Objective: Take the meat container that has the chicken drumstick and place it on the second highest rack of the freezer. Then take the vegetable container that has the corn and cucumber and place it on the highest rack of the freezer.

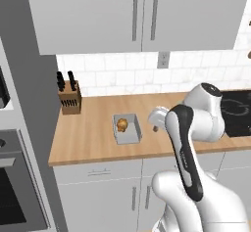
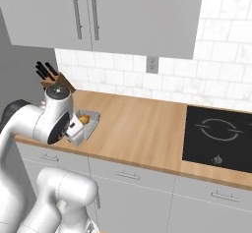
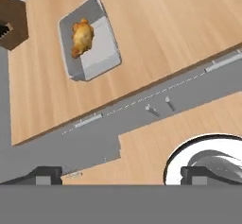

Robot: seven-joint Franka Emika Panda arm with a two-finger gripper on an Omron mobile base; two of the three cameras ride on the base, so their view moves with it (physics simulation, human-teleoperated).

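— What sits on the worktop?

— A shallow grey rectangular meat container [image 1: 127,128], matte-walled and open-topped, resting flat on the pale wood-grain counter [image 1: 93,133] near its front edge. Inside lies a golden-brown chicken drumstick [image 1: 122,124], lumpy and glossy, toward one end of the tray.

— And from above?

— The hand view shows the same tray [image 3: 90,38] tilted across the frame, the drumstick [image 3: 81,37] along its left wall, bare grey floor beside it.

— What surrounds it?

— A brown wooden knife block [image 1: 70,99] with black handles stands well apart at the back left corner, against white tiled wall. Flat grey cabinet doors with slim metal handles hang above. A black glass cooktop [image 2: 219,134] is set into the counter far to the right.

— Where is the arm?

— The white arm folds up from the base, elbow raised, wrist bent downward just beside the container. The gripper [image 3: 121,176] hangs above the counter's edge, fingertips [image 3: 47,175] wide apart and holding nothing
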